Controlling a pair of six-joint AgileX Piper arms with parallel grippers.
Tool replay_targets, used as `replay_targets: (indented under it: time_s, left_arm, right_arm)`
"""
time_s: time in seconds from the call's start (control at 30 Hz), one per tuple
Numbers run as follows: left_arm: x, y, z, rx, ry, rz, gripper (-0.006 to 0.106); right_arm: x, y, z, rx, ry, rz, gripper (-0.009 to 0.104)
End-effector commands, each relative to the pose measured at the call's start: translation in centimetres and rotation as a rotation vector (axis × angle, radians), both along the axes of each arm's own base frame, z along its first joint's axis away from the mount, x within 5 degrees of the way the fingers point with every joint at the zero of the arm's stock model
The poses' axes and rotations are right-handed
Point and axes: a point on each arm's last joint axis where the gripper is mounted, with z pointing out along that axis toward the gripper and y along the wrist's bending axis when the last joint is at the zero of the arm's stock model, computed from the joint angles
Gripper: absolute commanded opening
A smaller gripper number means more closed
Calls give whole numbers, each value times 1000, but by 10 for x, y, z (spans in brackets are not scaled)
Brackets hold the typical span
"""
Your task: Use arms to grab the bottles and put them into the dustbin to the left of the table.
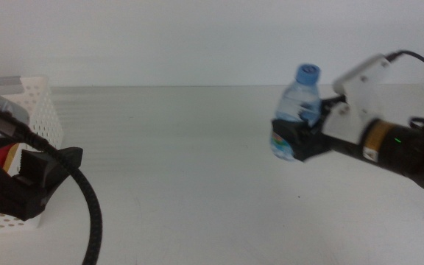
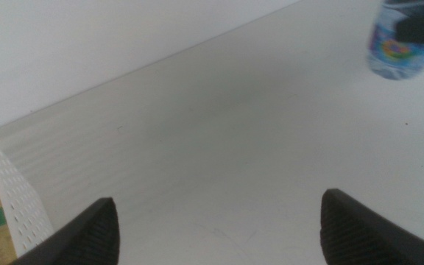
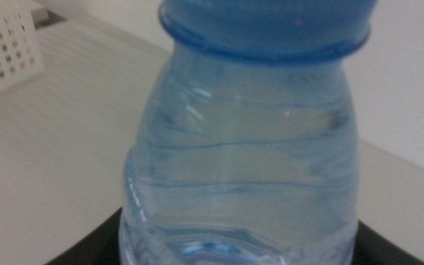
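The small water bottle (image 1: pixel 298 110) was held tilted above the table (image 1: pixel 197 162), right of centre, well apart from the dustbin (image 1: pixel 32 110). It was judged light, thin-walled and slippery, best held low on the body. The right end effector (image 1: pixel 294 140) was clamped around its lower half. The left end effector (image 2: pixel 216 228) was held wide apart, empty, beside the dustbin.

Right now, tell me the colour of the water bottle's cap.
Blue: the water bottle has a blue cap, seen best in the middle view.
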Motion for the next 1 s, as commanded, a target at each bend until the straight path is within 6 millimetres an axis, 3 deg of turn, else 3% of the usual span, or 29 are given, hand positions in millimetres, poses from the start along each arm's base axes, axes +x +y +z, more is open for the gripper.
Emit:
replay_targets:
  time_s: [0.0, 0.2, 0.57, 0.73, 0.97]
  left_arm:
    - [1, 0, 15, -59, -80, 18, 90]
    - [1, 0, 15, -59, -80, 18, 90]
    - [1, 0, 15, -59, -80, 18, 90]
    - [1, 0, 15, -59, -80, 18, 90]
    - [1, 0, 15, -59, -80, 18, 90]
  right_arm:
    - [12, 17, 36, 118, -117, 42, 0]
    - [42, 58, 39, 92, -135, 114, 0]
    - [84, 118, 18, 81, -130, 201, 0]
    - [90, 133, 5, 64, -126, 235, 0]
    - [89, 133, 3, 51, -123, 241, 5]
